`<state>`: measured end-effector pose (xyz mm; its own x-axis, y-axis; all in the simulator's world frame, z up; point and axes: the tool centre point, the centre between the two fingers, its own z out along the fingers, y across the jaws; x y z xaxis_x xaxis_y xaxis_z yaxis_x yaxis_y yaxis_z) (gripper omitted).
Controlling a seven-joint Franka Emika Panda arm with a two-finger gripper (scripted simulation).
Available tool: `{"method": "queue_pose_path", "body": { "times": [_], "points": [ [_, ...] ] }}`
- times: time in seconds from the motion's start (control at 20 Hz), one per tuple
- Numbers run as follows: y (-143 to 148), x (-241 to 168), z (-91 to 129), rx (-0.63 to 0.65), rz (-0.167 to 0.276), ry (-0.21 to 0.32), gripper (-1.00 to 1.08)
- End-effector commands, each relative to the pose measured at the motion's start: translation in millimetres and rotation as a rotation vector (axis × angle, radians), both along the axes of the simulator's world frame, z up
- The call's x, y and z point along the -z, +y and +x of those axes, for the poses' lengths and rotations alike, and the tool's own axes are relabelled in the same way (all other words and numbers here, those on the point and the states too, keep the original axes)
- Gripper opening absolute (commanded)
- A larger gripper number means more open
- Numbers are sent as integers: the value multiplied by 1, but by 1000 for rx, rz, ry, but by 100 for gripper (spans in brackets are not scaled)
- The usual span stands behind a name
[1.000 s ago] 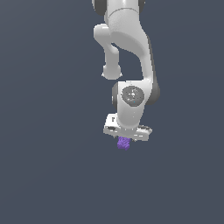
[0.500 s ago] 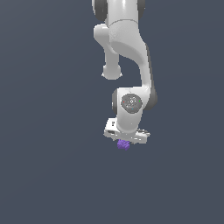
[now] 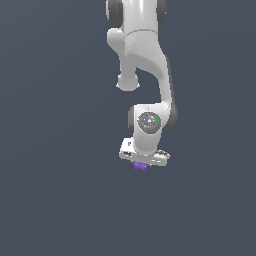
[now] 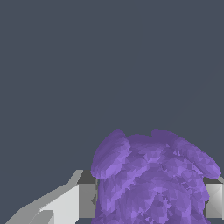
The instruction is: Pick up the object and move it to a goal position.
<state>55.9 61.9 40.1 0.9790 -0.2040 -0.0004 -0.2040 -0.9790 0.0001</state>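
Observation:
The object is a tiny purple knobbly lump (image 3: pixel 140 167) that pokes out just below the white gripper (image 3: pixel 141 164) in the exterior view. In the wrist view the purple lump (image 4: pixel 153 179) fills the space between the two grey-white fingers (image 4: pixel 83 199), which press on it from both sides. The gripper is shut on the object. The white arm (image 3: pixel 145 60) comes down from the top of the exterior view, with the wrist tilted over the gripper. The fingers themselves are hidden behind the hand in the exterior view.
A plain dark grey-blue surface (image 3: pixel 55 190) lies all around the arm in both views. No goal marker or other object shows.
The gripper has moved down over the purple lump, which has stayed at about the same spot. The wrist joint has turned a little, and the arm above it has shifted slightly.

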Motion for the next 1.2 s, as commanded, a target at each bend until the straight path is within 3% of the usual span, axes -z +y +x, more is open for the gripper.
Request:
{"method": "queue_pose_path", "body": {
  "times": [0.0,0.6,1.15],
  "points": [
    [0,0,0,0,0,0,-100],
    [-10,-9,2,0,0,0,-100],
    [-88,-81,15,0,0,0,-100]
  ]
}}
